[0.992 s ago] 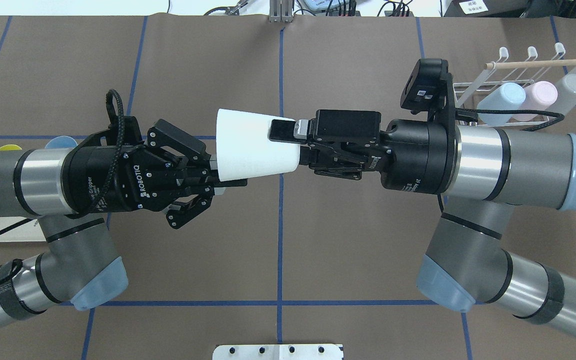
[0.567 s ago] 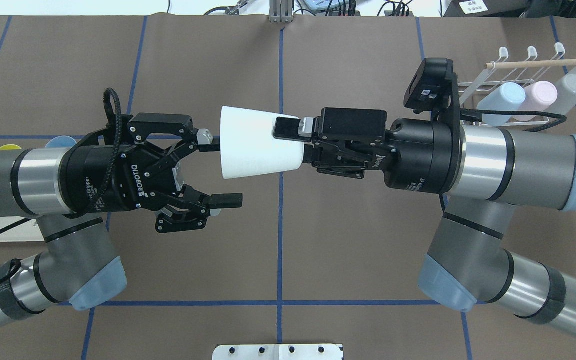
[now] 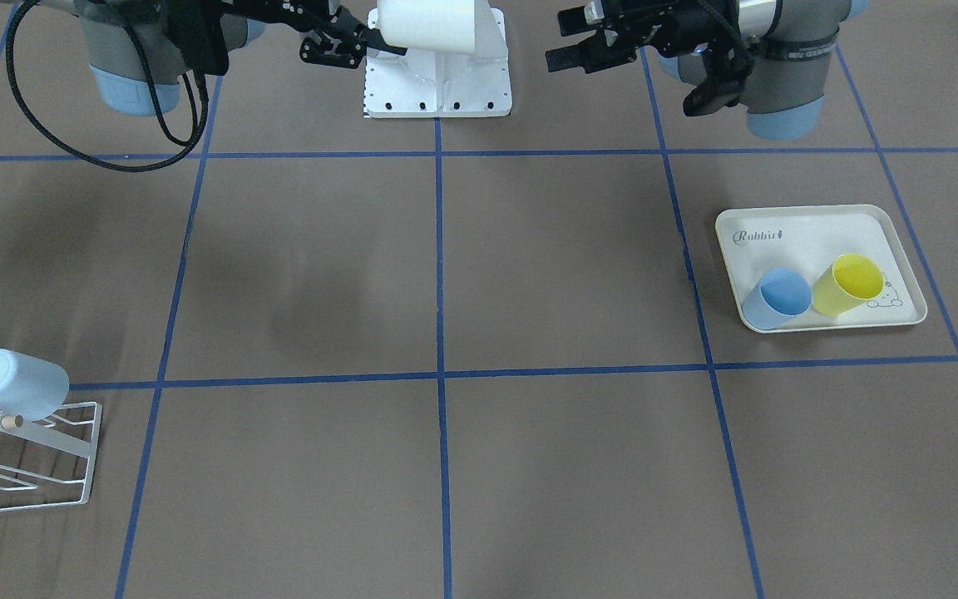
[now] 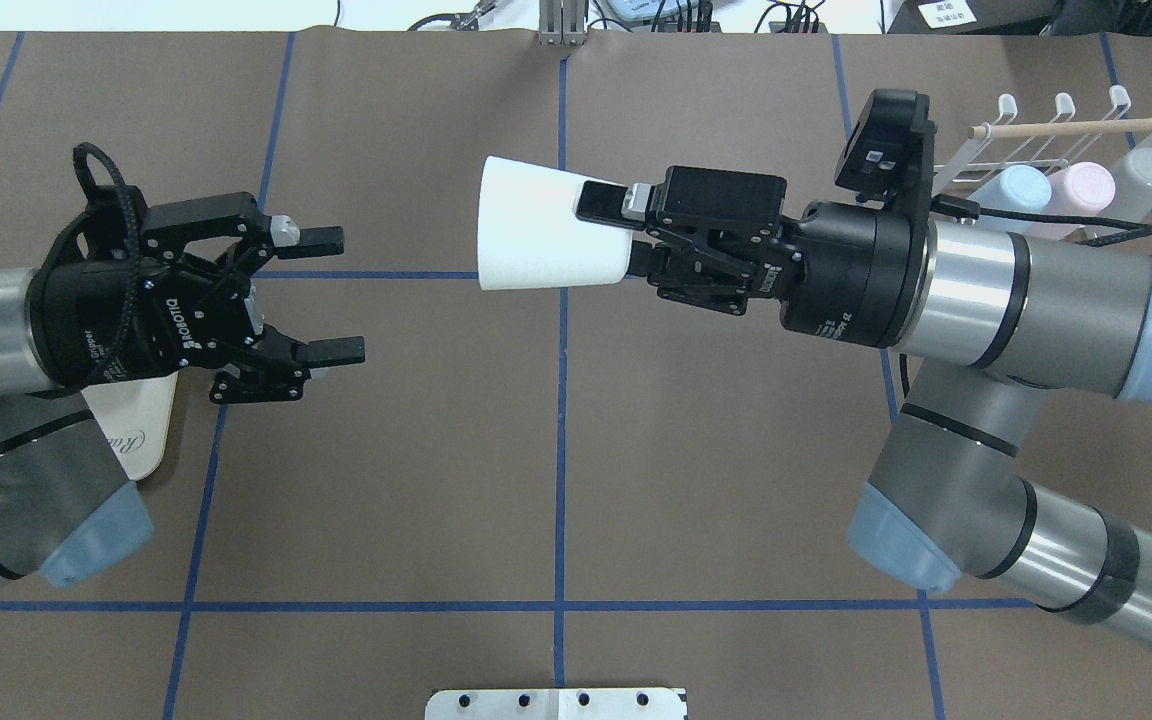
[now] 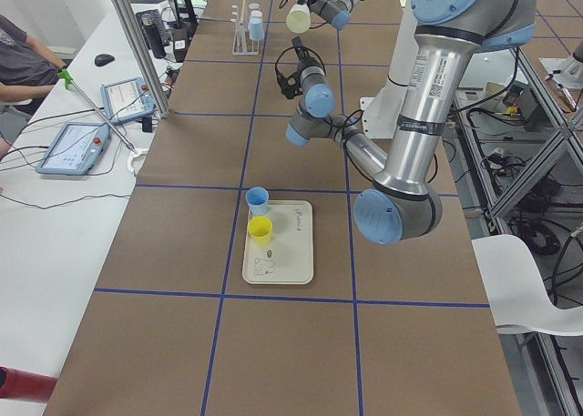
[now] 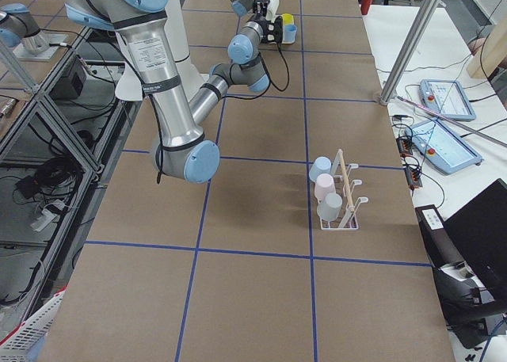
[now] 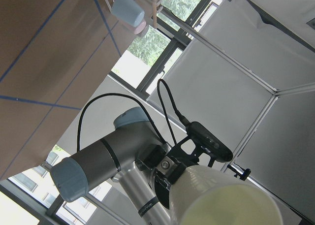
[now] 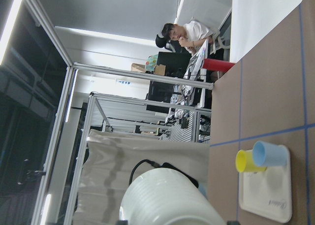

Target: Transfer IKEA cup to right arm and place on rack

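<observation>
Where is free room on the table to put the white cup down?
The middle of the table is bare, between the tray and the rack. Crowded: the rack holds three cups side by side, and two cups sit on the tray.

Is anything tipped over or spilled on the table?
Nothing looks wrong. The white cup is sideways only because the right gripper holds it in the air. The blue cup and yellow cup stand on the tray, and three cups rest on the rack. No spills show.
</observation>
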You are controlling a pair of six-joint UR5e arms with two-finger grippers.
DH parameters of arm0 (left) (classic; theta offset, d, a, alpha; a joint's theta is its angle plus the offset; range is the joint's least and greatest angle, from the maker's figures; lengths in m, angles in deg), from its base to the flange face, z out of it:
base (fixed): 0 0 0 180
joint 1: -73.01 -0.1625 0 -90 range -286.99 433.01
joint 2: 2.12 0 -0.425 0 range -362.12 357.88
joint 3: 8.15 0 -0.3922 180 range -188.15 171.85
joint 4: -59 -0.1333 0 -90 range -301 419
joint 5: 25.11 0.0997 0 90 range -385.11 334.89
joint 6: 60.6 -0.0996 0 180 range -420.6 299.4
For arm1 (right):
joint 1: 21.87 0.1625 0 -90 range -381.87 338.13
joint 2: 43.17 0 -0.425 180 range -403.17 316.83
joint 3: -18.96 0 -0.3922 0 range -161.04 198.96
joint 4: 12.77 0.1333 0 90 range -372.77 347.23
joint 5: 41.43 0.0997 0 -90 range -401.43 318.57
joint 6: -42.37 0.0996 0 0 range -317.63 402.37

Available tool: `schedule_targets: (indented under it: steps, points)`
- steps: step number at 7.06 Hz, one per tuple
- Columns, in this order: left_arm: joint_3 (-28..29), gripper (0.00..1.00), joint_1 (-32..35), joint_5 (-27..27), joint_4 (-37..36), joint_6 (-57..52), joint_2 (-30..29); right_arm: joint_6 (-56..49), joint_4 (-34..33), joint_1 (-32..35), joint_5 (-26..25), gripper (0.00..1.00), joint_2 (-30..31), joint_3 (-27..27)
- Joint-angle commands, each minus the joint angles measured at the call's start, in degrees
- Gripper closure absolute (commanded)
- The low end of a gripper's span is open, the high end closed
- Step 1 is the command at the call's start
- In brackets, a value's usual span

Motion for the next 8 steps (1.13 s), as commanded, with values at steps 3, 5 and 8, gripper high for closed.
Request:
schedule_targets:
  steps: [3,5,8]
  points:
    - [1.67,0.0,21.44,-21.72,-31.53,-32.4,3.83,-14.34,-23.47,14.73,9.55,0.78,1.21,-1.23]
    - [1.76,0.0,24.54,-21.83,-44.39,-46.59,5.15,-23.11,-35.51,18.17,9.65,0.77,1.21,-1.14]
    - [1.23,0.0,28.68,-21.22,-54.61,-62.81,10.87,-48.03,-56.42,25.72,9.38,0.77,1.13,-2.02]
